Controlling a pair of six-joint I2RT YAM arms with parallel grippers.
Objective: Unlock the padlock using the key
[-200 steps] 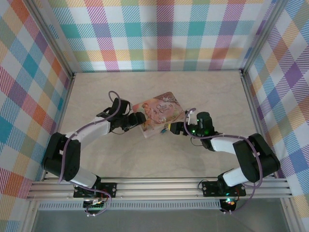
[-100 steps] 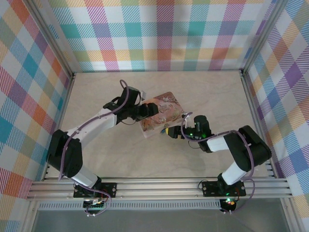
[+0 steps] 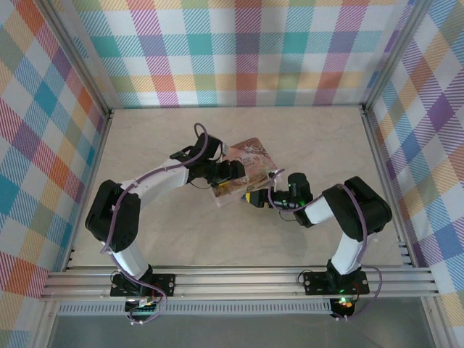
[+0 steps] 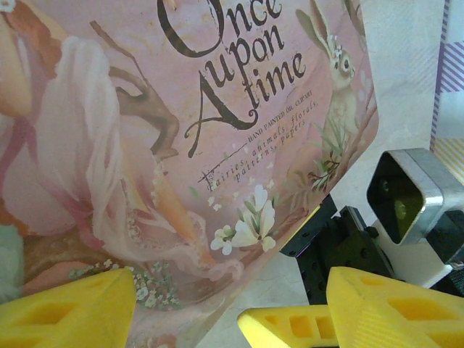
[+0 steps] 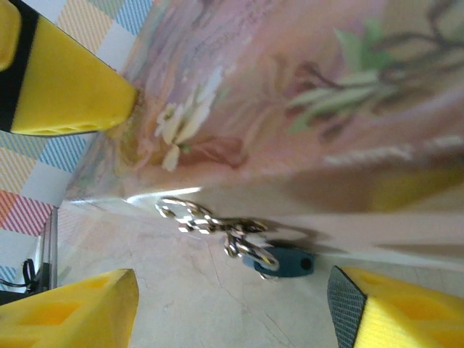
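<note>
Teal-blue padlock (image 5: 286, 262) lies flat on the pale marbled table (image 5: 181, 304), just beside the lower edge of the pink tin (image 5: 304, 109), w/ its thin shackle end toward a tangle of silvery chain (image 5: 190, 214) and small rings. The chain also rests on the table, right at the foot of the tin's side wall. Key: can't tell it apart from those silvery bits.

Right gripper (image 5: 232, 290) is low at table level, jaws wide, w/ the padlock in the gap btwn them but nearer the right-hand finger; neither finger touches it. In the top view the right gripper (image 3: 252, 197) sits at the tin's (image 3: 245, 168) near corner, arm folded back toward its base.

Left gripper (image 4: 228, 286) is above the tin (image 4: 181, 145), over the lid's near corner, jaws spread wide and holding nothing. The lid's script reads "Once upon a time", w/ a rabbit and flowers drawn on it. From the right wrist cam, one yellow left finger (image 5: 61, 80) meets the tin's upper edge at the corner; whether it presses or only touches, can't tell. From the left wrist cam, the right gripper's yellow finger (image 4: 286, 326) and black body show just past the tin's corner, close beside the left jaws. Top view: left gripper (image 3: 232, 174) is over the tin's left part, arm stretched across the table (image 3: 167, 232) from the left.
</note>
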